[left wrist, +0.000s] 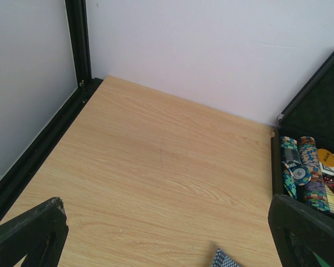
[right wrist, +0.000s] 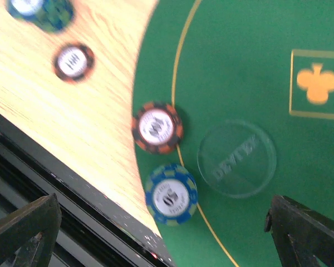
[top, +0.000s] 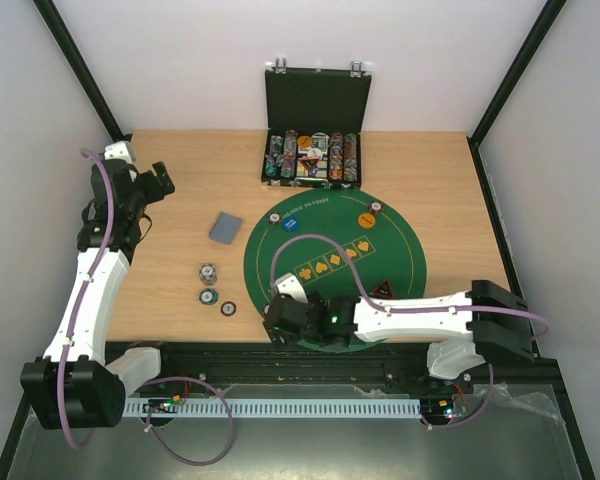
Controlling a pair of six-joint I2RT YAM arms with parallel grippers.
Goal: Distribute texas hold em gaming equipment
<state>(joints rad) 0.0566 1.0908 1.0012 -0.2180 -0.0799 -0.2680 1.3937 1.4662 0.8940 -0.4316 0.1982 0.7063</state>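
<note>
Lower centre, the right claw [right wrist: 167, 228] hangs open over the blue chip [right wrist: 171, 193]; closing off-centre could nudge the neighbouring orange chip [right wrist: 157, 127].

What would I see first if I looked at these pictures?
The big round green poker mat on the wooden table, printed with orange card suits. Behind it stands an open black case full of colourful chip rows. In the right wrist view, an orange-and-black chip and a blue chip sit at the mat's edge.
</note>
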